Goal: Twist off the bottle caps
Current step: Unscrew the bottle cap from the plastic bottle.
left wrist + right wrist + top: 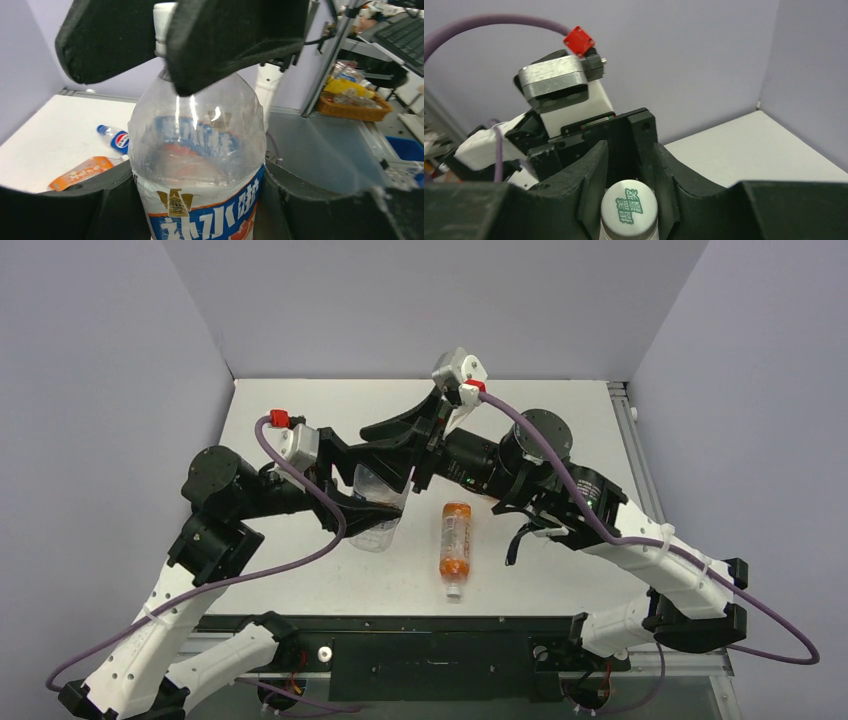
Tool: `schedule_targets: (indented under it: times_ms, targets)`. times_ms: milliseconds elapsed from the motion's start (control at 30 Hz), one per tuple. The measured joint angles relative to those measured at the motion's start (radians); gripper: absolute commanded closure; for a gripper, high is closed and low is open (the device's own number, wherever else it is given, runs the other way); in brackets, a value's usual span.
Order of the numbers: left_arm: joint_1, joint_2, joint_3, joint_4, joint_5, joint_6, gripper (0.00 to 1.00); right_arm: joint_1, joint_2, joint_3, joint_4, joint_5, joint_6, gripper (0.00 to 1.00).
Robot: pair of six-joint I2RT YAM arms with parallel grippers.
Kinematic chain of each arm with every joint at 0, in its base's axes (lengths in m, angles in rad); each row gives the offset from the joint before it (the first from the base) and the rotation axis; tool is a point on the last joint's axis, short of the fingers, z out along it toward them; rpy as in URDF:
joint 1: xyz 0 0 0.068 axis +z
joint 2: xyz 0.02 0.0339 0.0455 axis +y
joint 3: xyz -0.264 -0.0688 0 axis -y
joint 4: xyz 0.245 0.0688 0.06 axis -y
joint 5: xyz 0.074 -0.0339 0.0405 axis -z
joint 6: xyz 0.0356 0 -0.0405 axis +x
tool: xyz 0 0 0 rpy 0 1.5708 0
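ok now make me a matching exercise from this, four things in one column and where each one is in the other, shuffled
1 clear bottle
2 white cap
3 slim orange bottle
4 blue-capped bottle

a lying on the table, plain in the top view
b body held by the left tool
c lying on the table, shown only by the left wrist view
d gripped by the right tool

Pairs: 1-b, 2-d, 3-a, 4-c

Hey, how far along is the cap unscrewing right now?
Done: nothing visible, no loose cap in view. In hand: left gripper holds the clear bottle, right gripper shut on its white cap. To do: the orange bottle and the Pepsi bottle both lie capped.
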Motion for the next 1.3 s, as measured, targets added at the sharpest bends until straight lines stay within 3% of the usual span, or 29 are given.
schedule_targets:
  times_ms: [100,300,333,367,400,467,533,767,900,1033,1200,1300]
  targets:
    - [0.0,0.003,0.006,0.005,0.066,-0.035,1.0,-0.048,-0.003,0.002,-0.001,-0.221,0.013,1.0]
    - [-0.003,0.002,0.013,0.029,0.163,-0.084,1.0,-0.084,-0.003,0.014,0.005,-0.494,0.021,1.0]
    - [-0.003,0.002,0.013,0.032,0.175,-0.089,1.0,-0.085,-0.004,0.014,0.009,-0.518,0.02,0.93]
    - [-0.004,0.001,0.013,0.036,0.186,-0.093,1.0,-0.086,-0.004,0.014,0.013,-0.537,0.02,0.8]
    - [-0.004,0.001,0.014,0.039,0.192,-0.095,1.0,-0.086,-0.004,0.014,0.015,-0.546,0.02,0.43]
    - [-0.004,0.001,0.014,0.04,0.188,-0.09,1.0,-0.084,-0.008,0.012,0.014,-0.527,0.018,0.25]
    - [-0.002,0.0,0.014,0.032,0.156,-0.067,1.0,-0.069,-0.029,0.0,0.0,-0.441,0.003,0.22]
    - [-0.001,-0.01,0.01,-0.029,-0.089,0.129,1.0,0.095,-0.088,0.041,-0.048,0.113,-0.124,0.19]
    - [-0.001,-0.028,-0.006,-0.038,-0.215,0.227,1.0,0.143,-0.033,0.135,-0.08,0.34,-0.165,0.27]
    - [-0.002,-0.036,-0.014,-0.042,-0.262,0.281,1.0,0.148,0.033,0.173,-0.115,0.452,-0.175,0.38]
    - [-0.002,-0.047,-0.027,-0.042,-0.288,0.315,1.0,0.148,0.095,0.18,-0.148,0.474,-0.182,0.48]
    - [-0.002,-0.048,-0.031,-0.043,-0.291,0.321,1.0,0.145,0.11,0.18,-0.157,0.47,-0.179,0.6]
